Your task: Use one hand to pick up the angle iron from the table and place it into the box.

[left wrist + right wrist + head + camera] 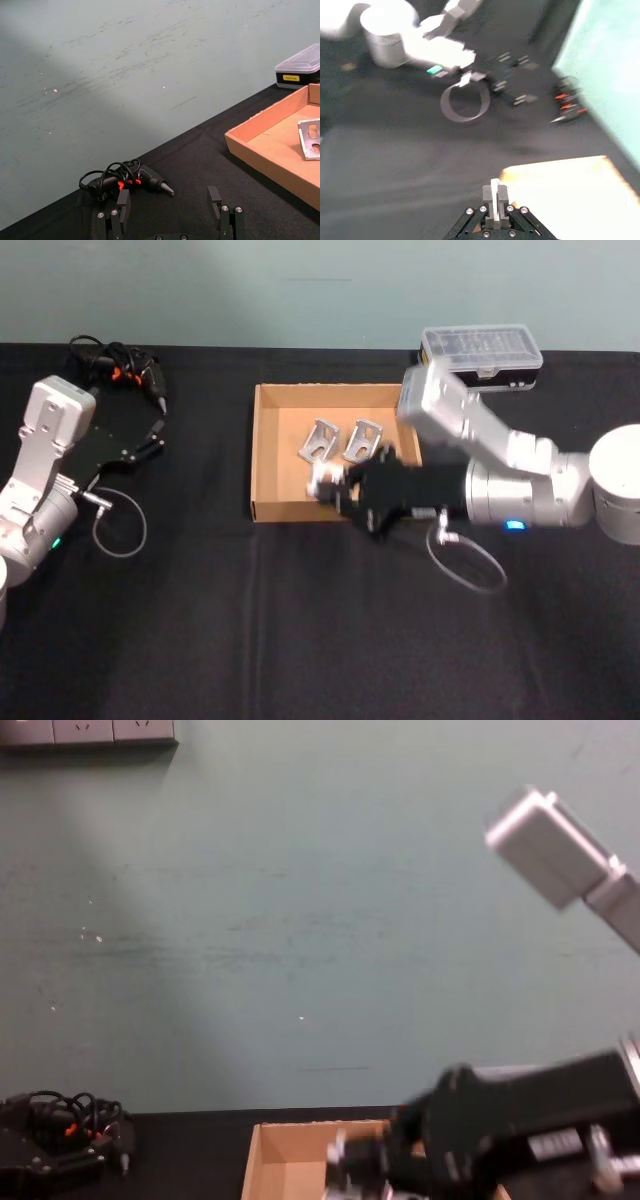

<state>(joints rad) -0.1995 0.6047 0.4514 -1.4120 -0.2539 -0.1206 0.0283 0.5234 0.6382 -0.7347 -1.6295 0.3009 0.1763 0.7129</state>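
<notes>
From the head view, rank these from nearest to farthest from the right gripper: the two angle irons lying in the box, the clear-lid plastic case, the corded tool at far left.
Right gripper sits over the box, near its front wall.
1. Angle irons, inside the box just behind the gripper; too close to split.
2. Plastic case, back right, beyond the box.
3. Corded tool, back left corner.

Lighting: even, moderate, overhead. Wall (125, 65): a broad diagonal shadow band. Tabletop (300, 620): matte, no glare. Right wrist view: heavy motion blur throughout. Chest view: right arm (520, 1120) smeared, soft focus.
</notes>
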